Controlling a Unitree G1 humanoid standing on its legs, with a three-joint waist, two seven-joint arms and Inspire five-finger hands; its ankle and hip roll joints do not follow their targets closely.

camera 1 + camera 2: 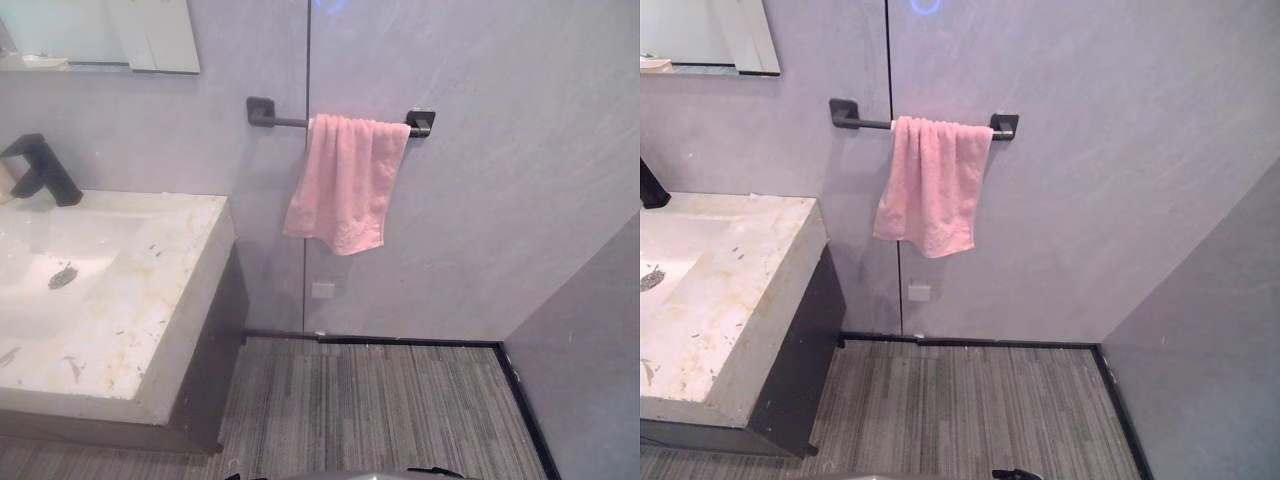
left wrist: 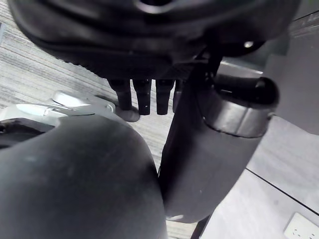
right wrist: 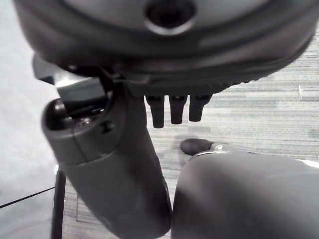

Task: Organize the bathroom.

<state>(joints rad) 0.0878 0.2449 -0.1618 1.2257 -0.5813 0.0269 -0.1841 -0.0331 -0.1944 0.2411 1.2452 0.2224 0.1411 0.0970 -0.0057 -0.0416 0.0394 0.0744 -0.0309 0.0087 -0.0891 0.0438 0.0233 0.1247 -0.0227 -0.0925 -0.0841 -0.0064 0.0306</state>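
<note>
Pink towel (image 1: pixel 345 182) hangs bunched on rail (image 1: pixel 290 122), probably needs straightening. Left hand (image 2: pixel 144 97) and right hand (image 3: pixel 172 109) hang relaxed, fingers straight, holding nothing.

Head views downward, sharing towel (image 1: pixel 345 182).

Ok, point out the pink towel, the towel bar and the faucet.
pink towel (image 1: pixel 345 185), left eye view, middle of the hanging cloth.
towel bar (image 1: pixel 285 122), left eye view, bare rod.
faucet (image 1: pixel 45 168), left eye view, black body.
</note>
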